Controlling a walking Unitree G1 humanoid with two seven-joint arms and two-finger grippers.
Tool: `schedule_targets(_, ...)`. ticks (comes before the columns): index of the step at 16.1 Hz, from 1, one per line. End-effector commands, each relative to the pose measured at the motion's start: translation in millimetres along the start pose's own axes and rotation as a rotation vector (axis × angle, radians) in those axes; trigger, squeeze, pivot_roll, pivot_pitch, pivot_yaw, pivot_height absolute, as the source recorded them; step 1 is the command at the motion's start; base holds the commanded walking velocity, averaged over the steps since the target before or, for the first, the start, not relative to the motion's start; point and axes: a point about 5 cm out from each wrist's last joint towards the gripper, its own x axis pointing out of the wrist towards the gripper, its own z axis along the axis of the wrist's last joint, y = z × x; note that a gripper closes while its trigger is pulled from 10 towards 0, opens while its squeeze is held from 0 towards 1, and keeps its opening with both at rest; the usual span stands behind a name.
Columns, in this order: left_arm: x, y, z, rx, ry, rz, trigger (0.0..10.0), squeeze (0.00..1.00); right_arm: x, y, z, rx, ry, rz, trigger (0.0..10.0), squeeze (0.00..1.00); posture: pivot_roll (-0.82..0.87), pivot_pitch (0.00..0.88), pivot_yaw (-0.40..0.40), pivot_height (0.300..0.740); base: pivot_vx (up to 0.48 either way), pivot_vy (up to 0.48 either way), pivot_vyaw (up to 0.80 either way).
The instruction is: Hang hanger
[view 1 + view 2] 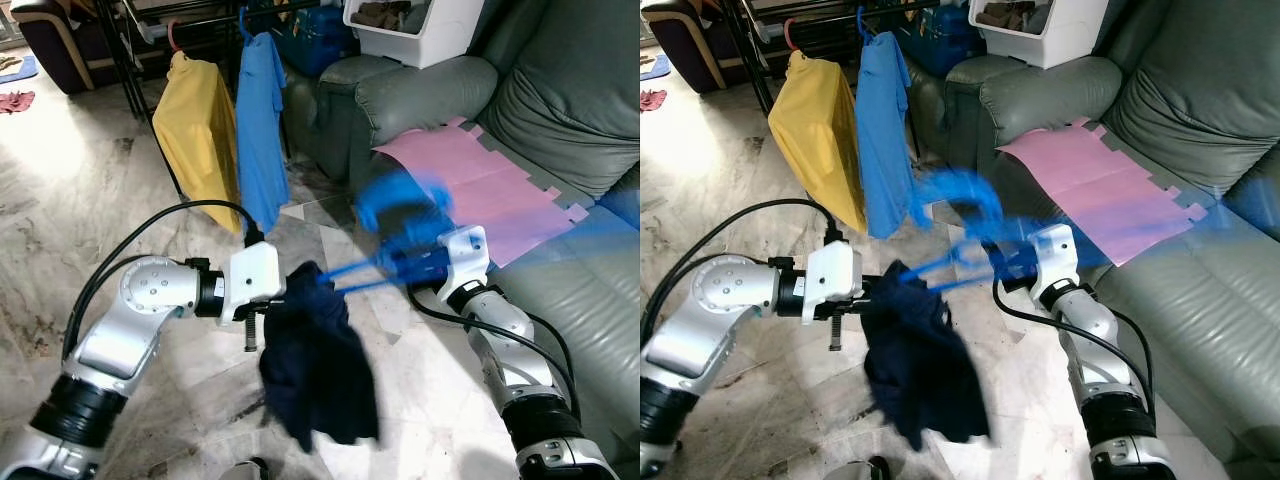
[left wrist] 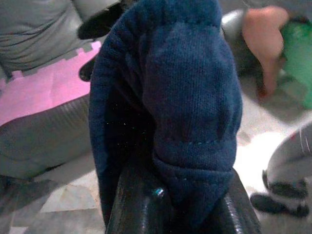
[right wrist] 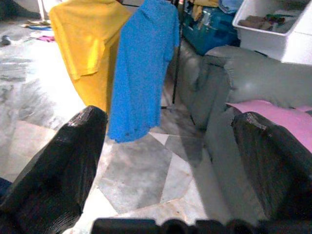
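Dark navy garment [image 1: 318, 370] pinched in left claw [image 1: 292, 285], right claw [image 3: 170, 161] spread wide, blue hanger [image 1: 400, 205] blurred.

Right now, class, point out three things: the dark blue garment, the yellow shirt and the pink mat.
dark blue garment [image 1: 320, 370]: left eye view, middle of the hanging cloth.
yellow shirt [image 1: 195, 135]: left eye view, its front panel.
pink mat [image 1: 480, 185]: left eye view, its centre on the sofa.
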Motion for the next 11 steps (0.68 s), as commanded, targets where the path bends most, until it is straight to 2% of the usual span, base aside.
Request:
schedule_targets(1, -1.9, 1.7, 2, 0.057, 0.031, -0.053, 0.0, 0.0, -1.3, 0.6, 1, 0.01, 0.004, 0.025, 10.0, 0.0, 0.03, 0.093, -0.014, 0.74, 0.0, 0.0, 0.0)
schedule_targets(2, -6.4, 3.6, 1, 0.093, 0.084, -0.133, 0.0, 0.0, -3.0, 10.5, -4, 0.04, 0.034, 0.106, 10.0, 0.0, 0.04, 0.09, -0.008, 0.74, 0.0, 0.0, 0.0)
schedule_targets(3, -8.1, 4.5, 1, 0.098, 0.1, -0.154, 0.0, 0.0, -3.9, 14.0, -6, 0.053, 0.046, 0.136, 10.0, 0.0, 0.04, 0.09, -0.008, 0.74, 0.0, 0.0, 0.0)
schedule_targets(4, -10.7, 14.0, 4, 0.154, 0.117, -0.147, 0.0, 0.0, -8.8, 28.5, -12, 0.101, 0.081, 0.259, 10.0, 0.0, 0.04, 0.088, 0.002, 0.74, 0.0, 0.0, 0.0)
schedule_targets(6, -10.9, 20.3, 6, 0.202, 0.122, -0.153, 0.0, 0.0, -14.8, 43.4, -15, 0.134, 0.099, 0.382, 10.0, 0.0, 0.05, 0.086, 0.007, 0.74, 0.0, 0.0, 0.0)
schedule_targets(8, -6.4, 22.2, 15, 0.2, 0.068, -0.157, 0.0, 0.0, -15.4, 47.7, -14, 0.128, 0.095, 0.407, 10.0, 0.0, 0.05, 0.084, 0.012, 0.74, 0.0, 0.0, 0.0)
schedule_targets(11, 1.2, 20.1, 34, 0.183, -0.058, -0.181, 0.0, 0.0, -12.5, 43.3, -14, 0.136, 0.097, 0.384, 10.0, 0.0, 0.05, 0.081, 0.014, 0.74, 0.0, 0.0, 0.0)
